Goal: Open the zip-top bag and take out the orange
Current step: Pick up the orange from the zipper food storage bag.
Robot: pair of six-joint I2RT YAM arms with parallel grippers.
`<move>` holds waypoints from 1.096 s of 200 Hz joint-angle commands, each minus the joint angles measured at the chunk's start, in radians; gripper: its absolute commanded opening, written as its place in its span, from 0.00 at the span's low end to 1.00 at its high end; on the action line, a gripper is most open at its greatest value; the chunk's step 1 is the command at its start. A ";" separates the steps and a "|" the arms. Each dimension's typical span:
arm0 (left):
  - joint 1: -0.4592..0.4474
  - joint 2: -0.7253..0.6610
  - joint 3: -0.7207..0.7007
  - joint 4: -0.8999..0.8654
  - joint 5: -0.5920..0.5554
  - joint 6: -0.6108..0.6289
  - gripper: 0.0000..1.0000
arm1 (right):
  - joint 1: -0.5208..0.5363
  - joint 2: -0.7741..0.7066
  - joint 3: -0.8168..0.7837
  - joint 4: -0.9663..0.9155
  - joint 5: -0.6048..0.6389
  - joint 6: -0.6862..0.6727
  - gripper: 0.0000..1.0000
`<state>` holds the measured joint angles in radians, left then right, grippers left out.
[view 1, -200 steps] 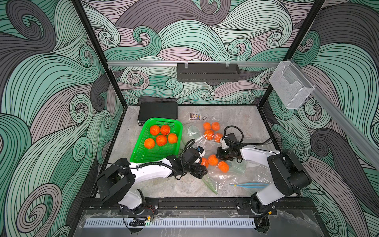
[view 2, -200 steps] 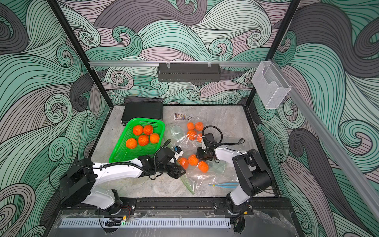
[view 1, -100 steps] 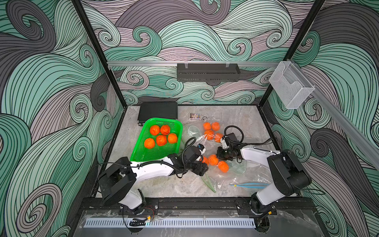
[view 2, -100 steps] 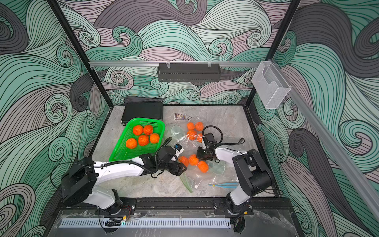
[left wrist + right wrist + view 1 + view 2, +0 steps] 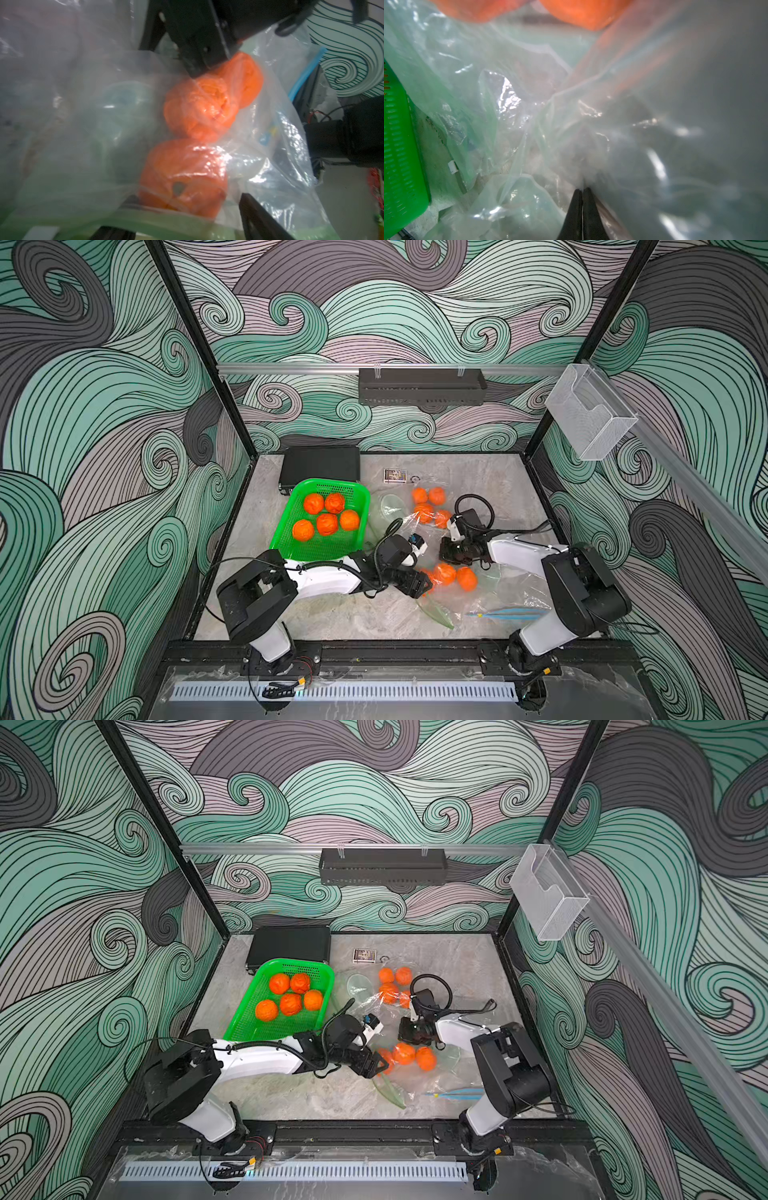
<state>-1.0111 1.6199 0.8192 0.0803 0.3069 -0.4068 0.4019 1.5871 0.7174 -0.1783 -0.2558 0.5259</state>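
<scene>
A clear zip-top bag point(image 5: 498, 593) with a blue zip strip lies crumpled at the front right in both top views. Inside a separate clear bag with a green zip edge sit an orange point(image 5: 444, 573) and another orange point(image 5: 466, 578); a third one is half hidden by my left gripper point(image 5: 420, 584). That gripper is open. Its jaws straddle the nearest orange point(image 5: 182, 176) through the film, and a small gap shows beside one finger point(image 5: 255, 216). My right gripper point(image 5: 582, 191) is shut on a pinch of the bag's film, just behind the oranges point(image 5: 451, 553).
A green basket point(image 5: 320, 547) at the left holds several oranges. Behind it lies a black box point(image 5: 320, 464). A second clear bag with oranges point(image 5: 428, 506) lies behind the right gripper, with empty green-zip bags point(image 5: 386, 510) and a small card point(image 5: 392, 475) nearby.
My left gripper has pushed a little to the right into the bag, and the oranges in it have shifted right with it. The right gripper has stayed shut in place.
</scene>
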 commanded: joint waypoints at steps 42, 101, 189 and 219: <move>-0.022 -0.049 0.001 -0.020 0.056 0.067 0.80 | 0.005 0.010 -0.024 -0.073 0.006 -0.003 0.08; -0.049 -0.132 -0.085 -0.033 0.029 0.237 0.84 | 0.004 0.002 -0.024 -0.081 0.010 -0.007 0.08; -0.055 -0.074 -0.070 0.003 -0.056 0.327 0.72 | 0.003 0.011 -0.024 -0.080 0.005 -0.008 0.08; -0.072 -0.026 -0.029 0.012 -0.060 0.326 0.78 | 0.003 0.012 -0.025 -0.078 0.009 -0.007 0.08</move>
<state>-1.0637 1.5608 0.7303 0.0696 0.2707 -0.1043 0.4019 1.5871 0.7174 -0.1829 -0.2634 0.5240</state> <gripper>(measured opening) 0.751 0.081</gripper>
